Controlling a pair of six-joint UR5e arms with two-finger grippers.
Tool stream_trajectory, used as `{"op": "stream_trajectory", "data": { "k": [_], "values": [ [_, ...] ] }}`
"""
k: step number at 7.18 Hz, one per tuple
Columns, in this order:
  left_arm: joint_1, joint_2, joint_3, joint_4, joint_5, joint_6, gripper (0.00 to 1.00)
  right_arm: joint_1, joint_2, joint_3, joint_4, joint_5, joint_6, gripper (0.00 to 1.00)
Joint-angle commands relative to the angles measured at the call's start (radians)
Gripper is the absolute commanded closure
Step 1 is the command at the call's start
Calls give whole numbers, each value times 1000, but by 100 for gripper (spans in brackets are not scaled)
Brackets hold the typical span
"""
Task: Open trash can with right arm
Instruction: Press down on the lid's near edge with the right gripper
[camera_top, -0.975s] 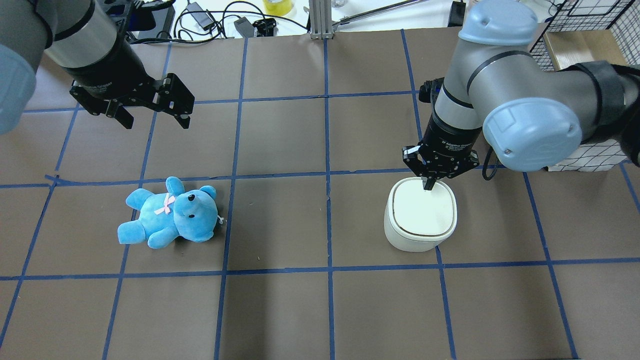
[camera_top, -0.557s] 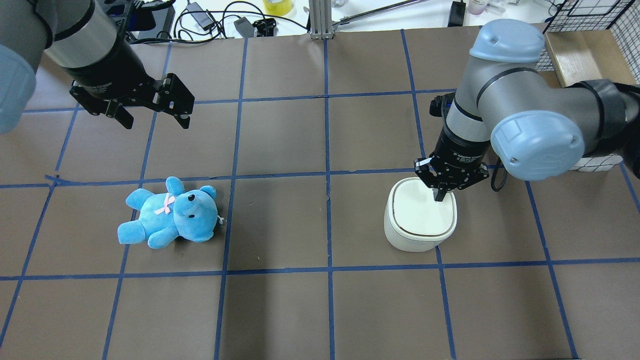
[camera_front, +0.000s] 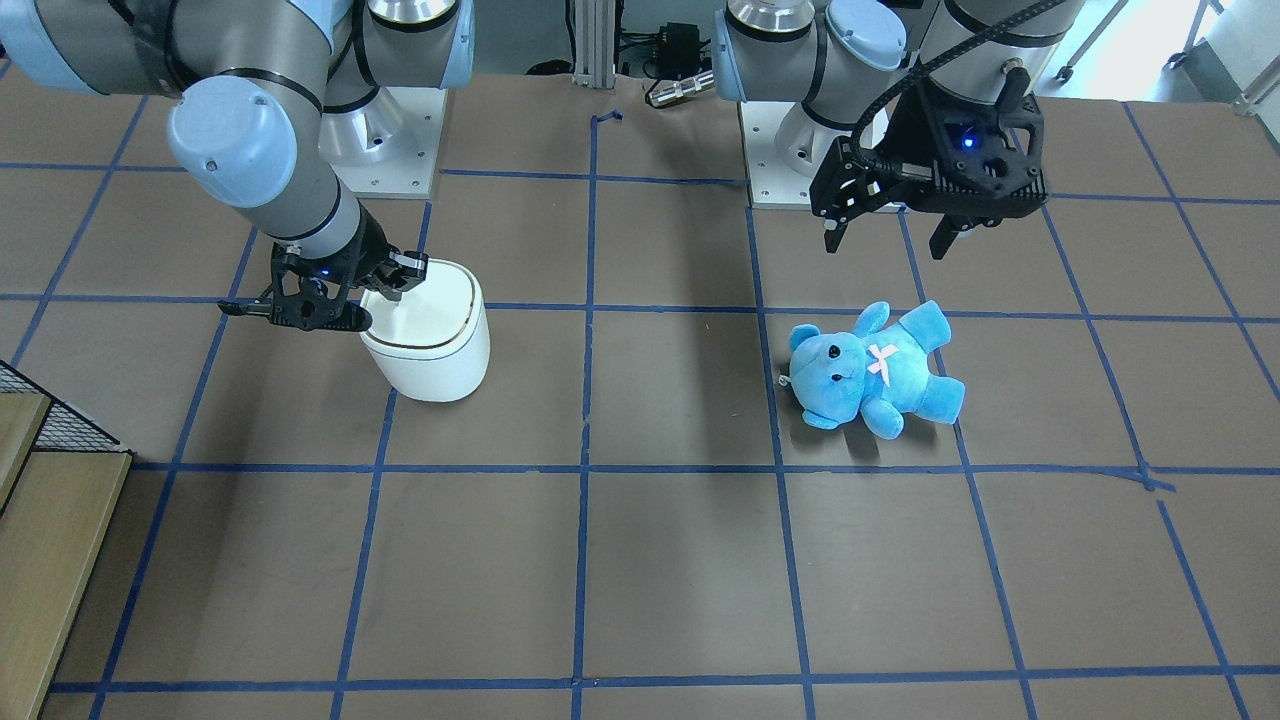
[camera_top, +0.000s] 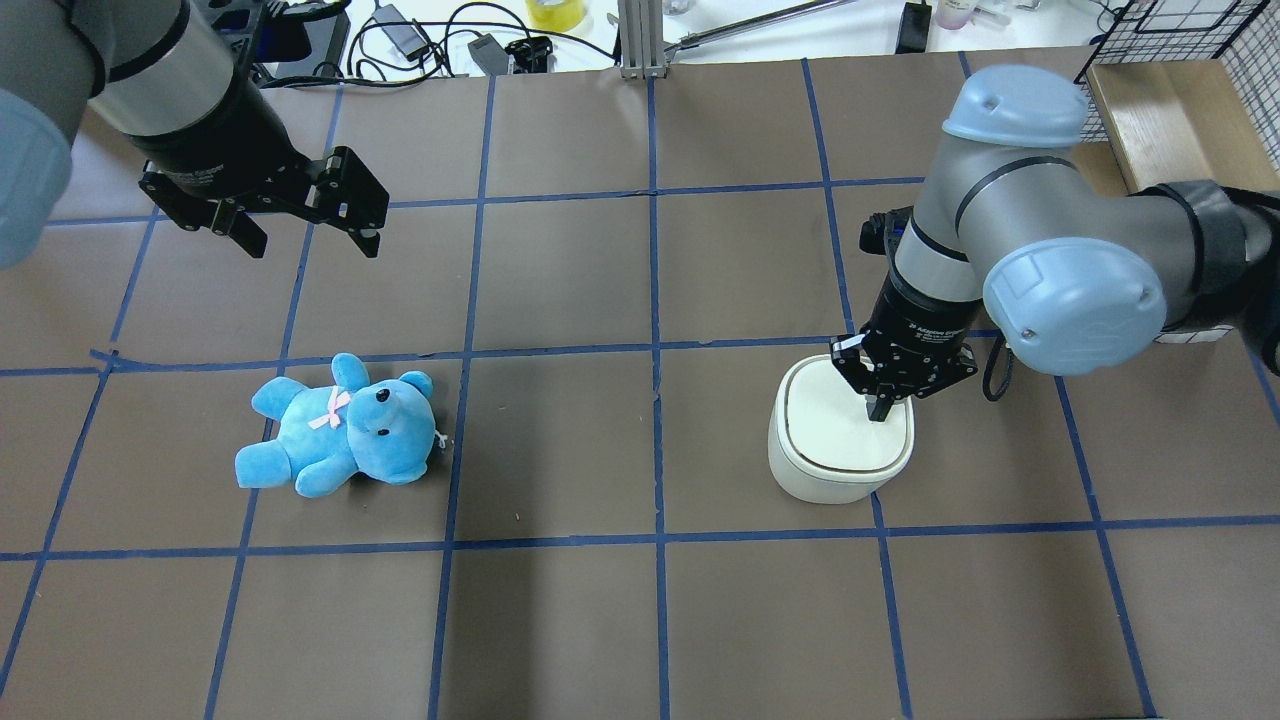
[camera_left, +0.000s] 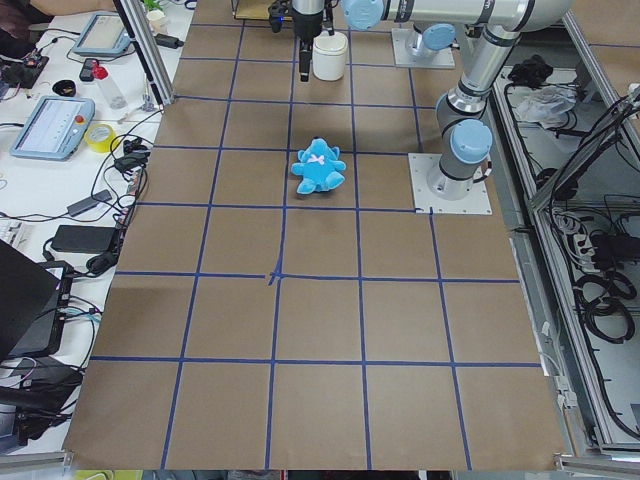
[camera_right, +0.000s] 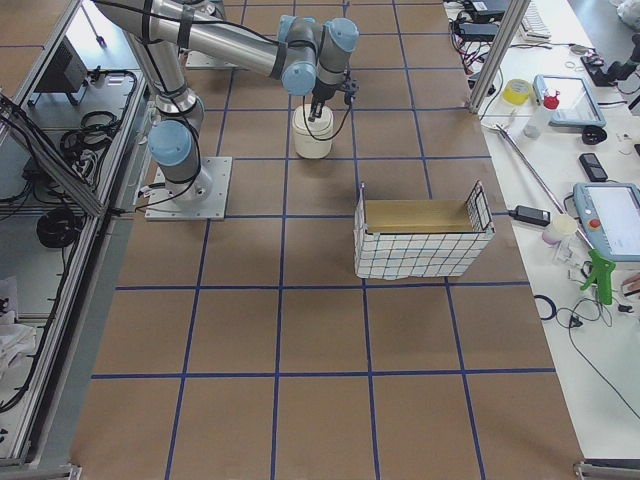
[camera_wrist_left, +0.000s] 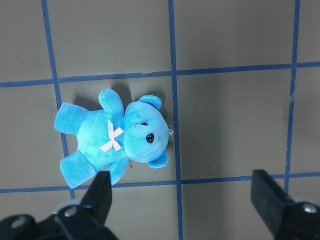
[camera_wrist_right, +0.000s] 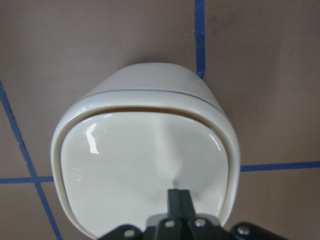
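The white trash can stands right of the table's middle, its flat lid down. My right gripper is shut, its closed fingertips on the lid's right part. In the right wrist view the tips touch the glossy lid, and a thin tan gap shows along its far edge. The can and right gripper also show in the front view. My left gripper is open and empty, hovering beyond the blue teddy.
A blue teddy lies on its back on the left side, also below the left fingers in the left wrist view. A wire basket with a wooden floor stands at the table's right end. Cables lie beyond the far edge.
My right gripper has moved from the lid's far edge across the lid toward me and slightly right, staying shut. The left arm and teddy have not moved.
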Motion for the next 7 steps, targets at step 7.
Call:
{"op": "stream_trajectory", "data": {
  "k": [7],
  "values": [
    [0,0,0,0,0,0,0,-2,3,-172,217,-7,16,100]
  ]
}}
